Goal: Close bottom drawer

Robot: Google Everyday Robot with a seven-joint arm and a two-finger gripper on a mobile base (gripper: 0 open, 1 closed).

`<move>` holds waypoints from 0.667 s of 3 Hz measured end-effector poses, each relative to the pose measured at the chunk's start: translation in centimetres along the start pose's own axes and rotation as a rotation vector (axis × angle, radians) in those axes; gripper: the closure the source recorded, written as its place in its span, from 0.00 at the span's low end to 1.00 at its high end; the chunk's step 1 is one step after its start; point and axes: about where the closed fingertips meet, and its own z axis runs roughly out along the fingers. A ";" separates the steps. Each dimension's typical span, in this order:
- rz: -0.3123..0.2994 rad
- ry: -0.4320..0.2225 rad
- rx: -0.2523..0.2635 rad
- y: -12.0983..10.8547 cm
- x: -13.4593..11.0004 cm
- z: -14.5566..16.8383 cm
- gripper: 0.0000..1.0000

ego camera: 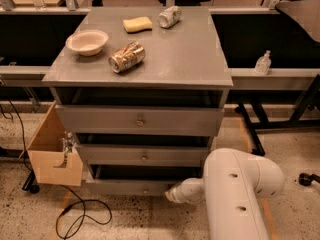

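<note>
Just one camera looks here. It is high up in front of the grey bench (190, 54) and looks down at its top and drawer fronts. It is near: the white arm (240, 194) fills the bottom right, with the hand (170, 195) by the bottom drawer (120, 186).
</note>
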 end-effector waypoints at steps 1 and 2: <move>0.001 -0.040 0.025 -1.1 -1.7 0.6 1.00; 0.001 -0.040 0.025 -1.1 -1.6 0.6 1.00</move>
